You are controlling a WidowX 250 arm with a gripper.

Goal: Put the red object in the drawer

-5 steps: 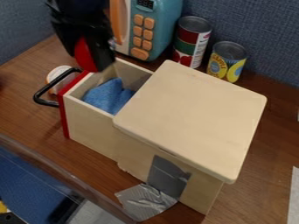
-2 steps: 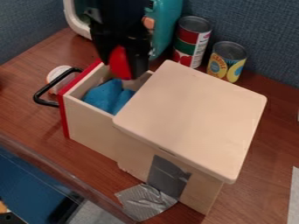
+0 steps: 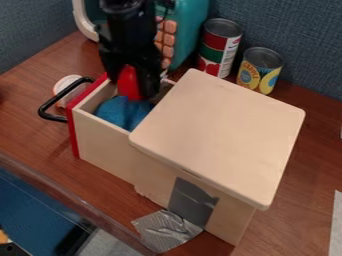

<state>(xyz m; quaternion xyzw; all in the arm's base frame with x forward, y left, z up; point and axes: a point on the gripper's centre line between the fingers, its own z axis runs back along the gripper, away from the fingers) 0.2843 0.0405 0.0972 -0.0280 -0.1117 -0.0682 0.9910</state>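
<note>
End effector (image 3: 132, 91) had the red object (image 3: 129, 82) pinched between its fingers, right by the blue cloth (image 3: 119, 111) in the open drawer (image 3: 101, 142). Looked like the placing step to me, so next up was probably just easing it down and letting go.

Small lettering on yellow can (image 3: 258, 74), red-green can (image 3: 215, 49) (both curved).

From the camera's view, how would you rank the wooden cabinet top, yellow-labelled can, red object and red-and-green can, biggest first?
1. Wooden cabinet top
2. Red-and-green can
3. Yellow-labelled can
4. Red object, judging by its visible part
</note>
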